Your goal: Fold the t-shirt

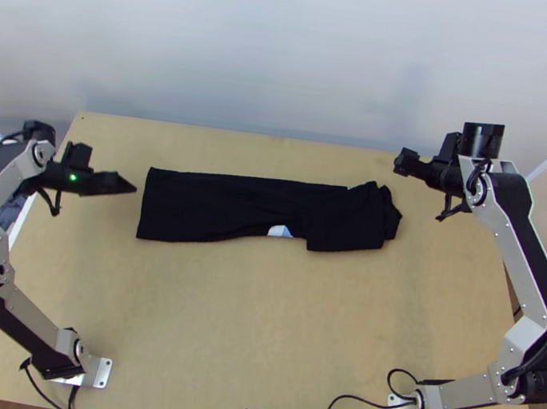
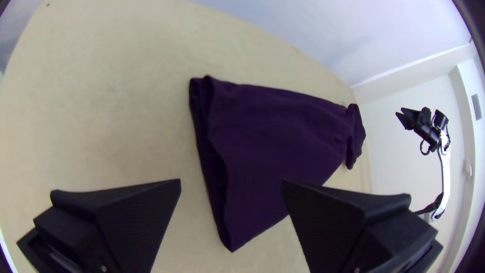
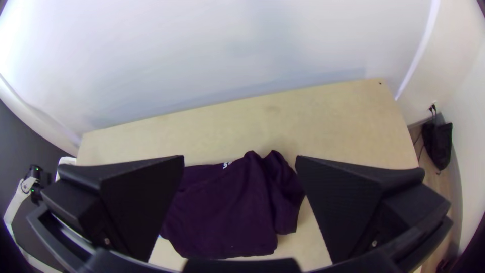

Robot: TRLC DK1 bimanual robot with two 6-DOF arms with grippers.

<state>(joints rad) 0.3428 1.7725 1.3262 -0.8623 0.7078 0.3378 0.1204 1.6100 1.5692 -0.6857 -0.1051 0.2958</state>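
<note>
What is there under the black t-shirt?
The t-shirt lies on the wooden table. At its near edge, a small white and light-blue patch shows; I cannot tell if it is part of the shirt. Anything else beneath is covered by the cloth.

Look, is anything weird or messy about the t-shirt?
Yes: the t-shirt is rumpled at its right end in the top view, while the left end looks straight. A small pale patch stands out against the black cloth at its near edge.
</note>
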